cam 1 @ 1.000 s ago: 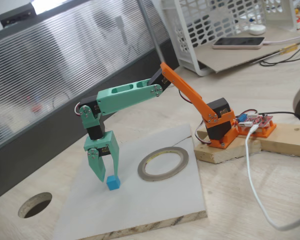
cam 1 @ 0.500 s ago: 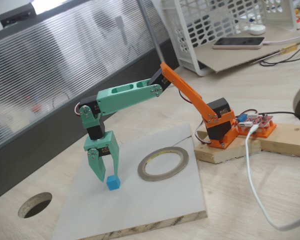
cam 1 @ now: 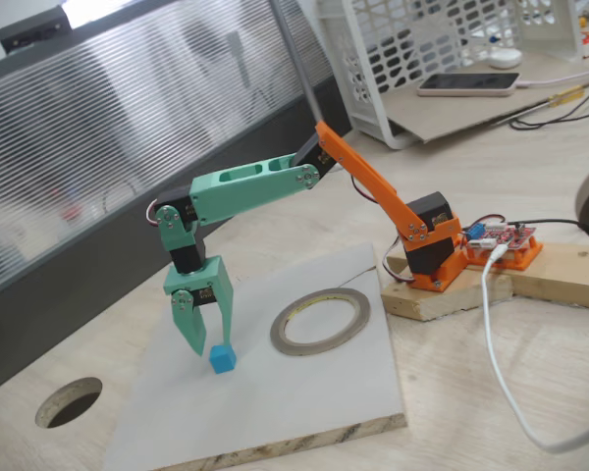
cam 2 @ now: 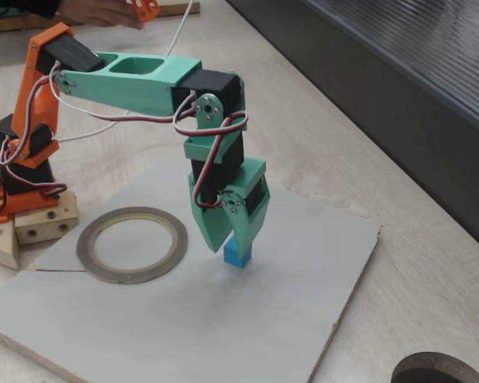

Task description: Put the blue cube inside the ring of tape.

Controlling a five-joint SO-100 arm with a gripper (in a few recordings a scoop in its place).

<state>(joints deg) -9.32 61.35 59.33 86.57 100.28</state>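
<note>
One grey board (cam 1: pixel 304 392) carried the ring and the cube: the tape ring (cam 1: pixel 320 322) lay flat, nothing between it and the blue cube (cam 1: pixel 222 359) nearby. The cube sat square on the board, and the green gripper (cam 1: pixel 208 347) stood mostly closed over it, not clamped.

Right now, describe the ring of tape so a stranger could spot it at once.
Find the pale grey board lying on the wooden table. On it, between the orange arm base and the small blue cube, lies the ring of tape: a flat, thin, grey-tan hoop, unlike the dark round hole cut in the table.
</note>
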